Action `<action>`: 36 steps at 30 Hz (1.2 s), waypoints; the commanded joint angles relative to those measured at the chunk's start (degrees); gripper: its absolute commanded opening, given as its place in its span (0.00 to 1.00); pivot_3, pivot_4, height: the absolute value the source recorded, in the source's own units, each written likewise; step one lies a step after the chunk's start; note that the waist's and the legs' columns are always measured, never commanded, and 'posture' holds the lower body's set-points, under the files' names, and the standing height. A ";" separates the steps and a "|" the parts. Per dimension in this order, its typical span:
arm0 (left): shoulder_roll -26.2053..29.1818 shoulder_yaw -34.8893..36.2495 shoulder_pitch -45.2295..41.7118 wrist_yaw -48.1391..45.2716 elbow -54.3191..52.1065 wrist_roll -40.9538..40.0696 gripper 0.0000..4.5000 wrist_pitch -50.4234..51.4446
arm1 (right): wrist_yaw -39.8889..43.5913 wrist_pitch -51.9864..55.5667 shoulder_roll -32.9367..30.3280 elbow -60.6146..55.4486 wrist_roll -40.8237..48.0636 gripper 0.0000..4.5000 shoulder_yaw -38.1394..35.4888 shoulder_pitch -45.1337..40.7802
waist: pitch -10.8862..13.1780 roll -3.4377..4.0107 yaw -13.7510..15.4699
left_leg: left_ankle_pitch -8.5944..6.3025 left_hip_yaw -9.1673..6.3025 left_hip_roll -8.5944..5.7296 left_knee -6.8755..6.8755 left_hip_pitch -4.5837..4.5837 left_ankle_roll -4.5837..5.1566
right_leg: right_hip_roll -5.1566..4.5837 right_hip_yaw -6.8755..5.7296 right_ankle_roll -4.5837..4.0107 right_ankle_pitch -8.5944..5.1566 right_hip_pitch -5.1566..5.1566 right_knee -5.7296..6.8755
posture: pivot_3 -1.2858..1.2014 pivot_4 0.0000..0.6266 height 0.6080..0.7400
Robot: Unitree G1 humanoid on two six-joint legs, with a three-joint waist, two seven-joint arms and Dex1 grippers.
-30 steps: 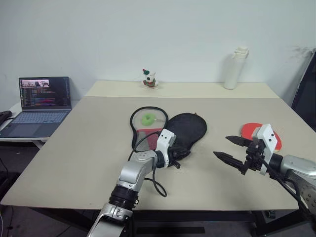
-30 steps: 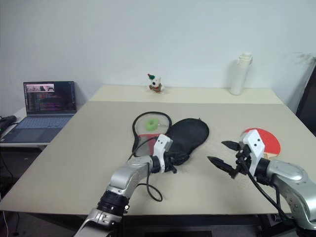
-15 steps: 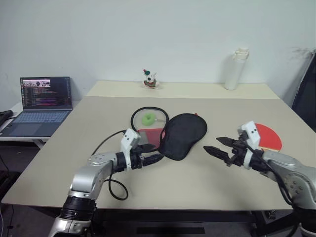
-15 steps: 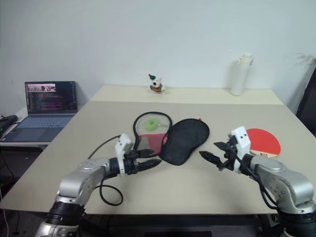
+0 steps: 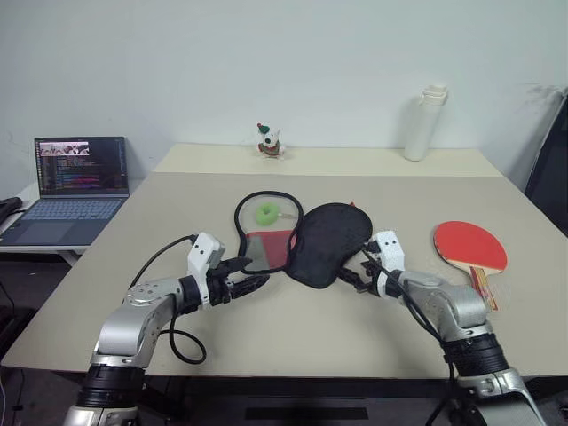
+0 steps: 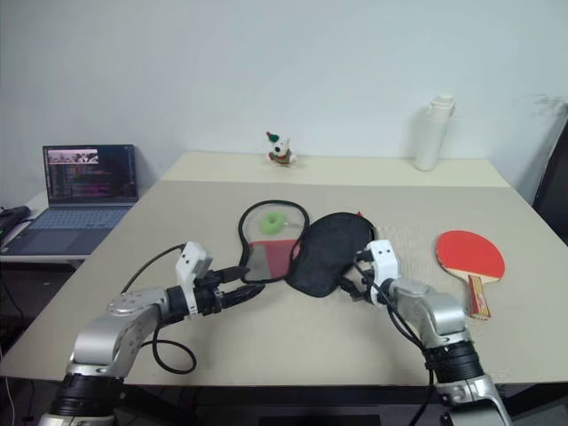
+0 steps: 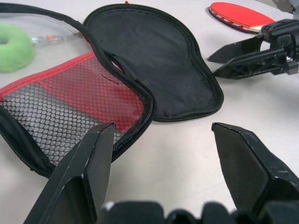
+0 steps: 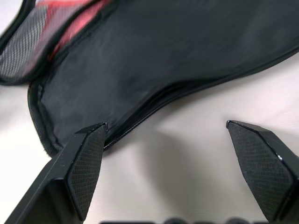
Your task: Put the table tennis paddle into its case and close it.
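The case is lying open at the centre of the frame on the beige table, black flap spread toward the right, red lining and mesh pocket showing on the left half, a green ring charm sitting in the clear loop at its upper part. The table tennis paddle is lying red face up at the right of the frame, handle pointing toward the lower right, well apart from the case and not inside it. The left gripper is hovering at lower centre-left, fingers spread open and gripping nothing, tips just beside the case's lower left edge. The right gripper is sitting at lower centre-right, fingers wide open and empty, tips right at the narrow lower end of the black flap; touching or not, cannot tell. A laptop is standing open at the far left, a small figurine at upper centre, a white bottle at upper right.
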 commanded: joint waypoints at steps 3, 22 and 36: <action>0.70 1.16 -0.93 0.66 -2.70 -1.11 0.79 -0.78 | 0.79 -2.43 3.81 1.72 -2.00 1.00 0.83 -2.88 | 0.00 0.00 -0.16 | 0.00 0.00 0.01 0.00 0.01 0.00 | 0.01 0.00 -0.02 0.01 0.00 0.01 | 0.52 0.24 1.00; 1.39 -1.61 1.00 -0.52 -6.96 -0.87 0.80 -0.11 | -0.53 5.90 8.86 -2.57 0.94 0.00 -5.79 -1.53 | 0.00 0.01 -0.41 | 0.00 -0.04 -0.01 -0.05 -0.01 0.00 | -0.03 -0.02 -0.06 0.03 -0.02 -0.01 | 0.52 0.24 1.00; 0.86 -6.59 1.05 -2.77 -8.29 -0.50 0.80 -1.36 | 2.51 16.16 -0.72 -9.02 4.40 0.00 -9.94 3.20 | 0.01 0.01 -0.43 | 0.00 0.00 -0.01 -0.06 -0.01 0.00 | -0.02 0.00 0.11 -0.08 -0.01 -0.04 | 0.52 0.24 1.00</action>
